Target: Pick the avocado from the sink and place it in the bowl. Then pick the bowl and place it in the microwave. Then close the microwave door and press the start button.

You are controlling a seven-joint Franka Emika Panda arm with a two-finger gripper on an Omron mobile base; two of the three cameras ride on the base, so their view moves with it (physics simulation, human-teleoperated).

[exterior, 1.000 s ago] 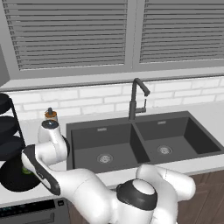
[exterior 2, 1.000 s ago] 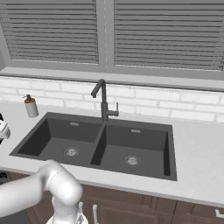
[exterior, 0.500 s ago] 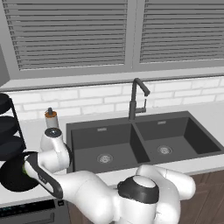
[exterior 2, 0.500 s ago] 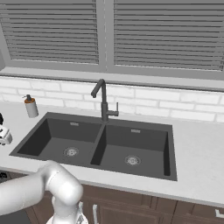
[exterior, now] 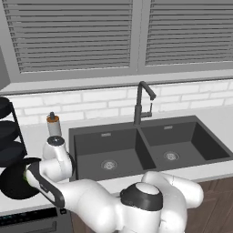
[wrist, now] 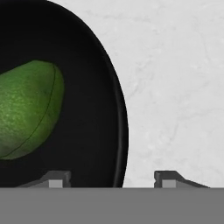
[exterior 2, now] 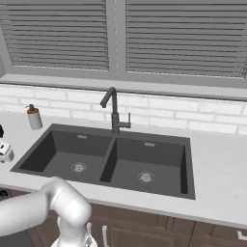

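Jaws are seen spread in the hand view, one tip over the bowl's (wrist: 92, 109) inside and the other over the pale counter (wrist: 175, 87), so the rim sits between them; nothing is pinched. The gripper (wrist: 113, 179) is low over that rim. The avocado (wrist: 26, 116) is seen lying in the bowl, apart from both tips.

Left base view: the bowl (exterior: 13, 184) is seen on the counter left of the sink (exterior: 145, 145), partly covered by the arm; a bit of the avocado shows beside the arm. Stacked black dishes (exterior: 8, 136) and a soap bottle (exterior: 53, 125) are shown behind it.

Right base view: both sink (exterior 2: 111, 159) basins are seen bare, with the faucet (exterior 2: 115, 113) and soap bottle (exterior 2: 34, 117).
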